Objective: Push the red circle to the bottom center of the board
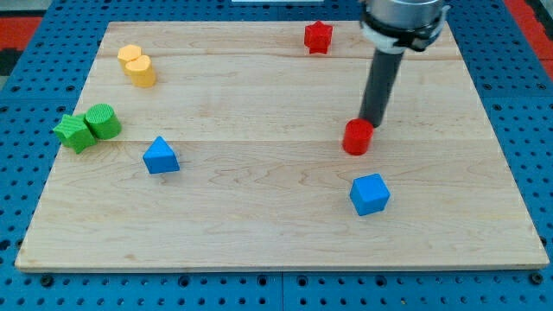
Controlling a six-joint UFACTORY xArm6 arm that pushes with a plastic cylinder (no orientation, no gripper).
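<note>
Jaws do not exist on this arm — it ends in a plain dark rod, so nothing stands apart, together or clamped on anything. My tip [373, 123] sits right at the upper edge of the red circle [358, 136], on the side toward the view's top and slightly to the view's right, touching it or nearly so. That placement makes sense as I judge it: the goal lies toward the view's bottom and a little to the view's left, so pushing from behind on this side would drive the block that way.

The red circle rests on the wooden surface [259, 216], right of centre and about mid-height. Being a short round cylinder standing on its flat face, it has no long axis along the surface and points nowhere in particular.

A blue cube [370, 193] lies just below it toward the view's bottom — close enough that a straight downward push might clip it.
</note>
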